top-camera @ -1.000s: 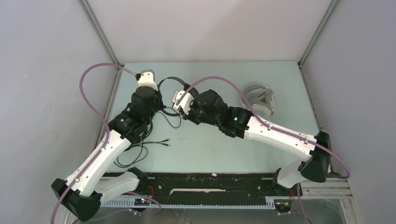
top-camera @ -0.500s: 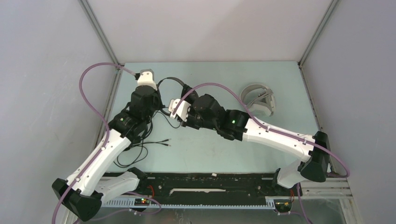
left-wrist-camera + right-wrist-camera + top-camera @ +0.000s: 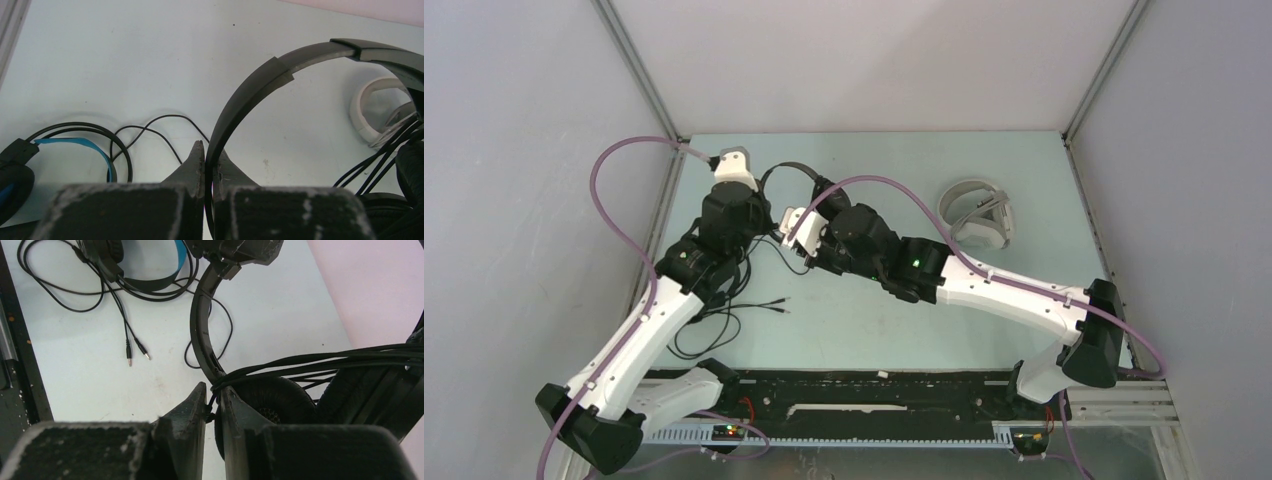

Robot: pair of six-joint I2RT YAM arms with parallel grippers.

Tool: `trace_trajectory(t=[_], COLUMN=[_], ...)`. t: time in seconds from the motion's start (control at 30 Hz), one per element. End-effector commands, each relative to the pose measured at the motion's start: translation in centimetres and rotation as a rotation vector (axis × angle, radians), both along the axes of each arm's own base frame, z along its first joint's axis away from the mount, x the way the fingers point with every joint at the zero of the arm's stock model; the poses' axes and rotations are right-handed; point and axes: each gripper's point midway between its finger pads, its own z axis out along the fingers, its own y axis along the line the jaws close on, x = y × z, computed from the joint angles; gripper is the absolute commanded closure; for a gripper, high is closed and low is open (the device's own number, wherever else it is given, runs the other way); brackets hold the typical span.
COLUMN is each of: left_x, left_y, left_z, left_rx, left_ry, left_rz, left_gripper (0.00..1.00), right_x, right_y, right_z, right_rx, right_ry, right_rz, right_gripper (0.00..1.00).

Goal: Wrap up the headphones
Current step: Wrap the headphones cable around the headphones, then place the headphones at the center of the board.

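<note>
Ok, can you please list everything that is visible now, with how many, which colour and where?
slim black headset: one, black, held between both grippers.
bulky headset: one, black with blue lining, on the table's left side.
white headset: one, white-grey, on the table's far right.
jack plugs: two, on thin black cable, lying on the table.
table: one, pale green.
left gripper: black, shut on the slim headband.
right gripper: black, shut on its cable beside an earcup.
</note>
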Motion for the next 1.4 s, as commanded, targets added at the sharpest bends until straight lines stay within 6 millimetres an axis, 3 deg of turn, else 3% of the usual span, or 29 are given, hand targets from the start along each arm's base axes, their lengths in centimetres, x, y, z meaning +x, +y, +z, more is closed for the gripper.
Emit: trace_trajectory(t=[0.0,0.17,0.37,0.9,1.1,1.27,1.37], left_x=[0.3,0.2,0.0,0.3,0.3,0.7,1.0], left_y=[-2.2,-2.1,-2.1,-1.9,-2.3,-2.5,-3.3], left_z=[5.1,4.9,5.2,3.8,3.4,2.2,0.6], left_rx=[-0.228,-0.233,-0.238,-0.201,-0.205,-0.148,-0.121], left_ry=[-0.137,-0.136,-0.141,-0.11,-0.101,-0.072,-0.03], left_rz=[-0.042,-0.039,-0.046,-0.036,-0.057,-0.076,-0.114], left_gripper=[1.0,1.0,1.0,1.0,1.0,1.0,1.0], right_x=[-0.9,0.0,0.0,-3.7,-4.2,-5.7,-6.3], right_y=[1.9,1.1,0.1,-2.4,-3.5,-4.8,-6.4], right_z=[0.5,0.0,1.7,7.5,8.5,10.7,12.0], right_rx=[0.088,0.069,0.1,0.279,0.349,0.455,0.499], right_ry=[0.055,0.044,0.018,0.146,0.211,0.343,0.364], right_rz=[0.016,-0.046,-0.061,0.049,0.075,0.123,0.111], right_gripper=[0.81,0.81,0.74,0.39,0.38,0.38,0.29])
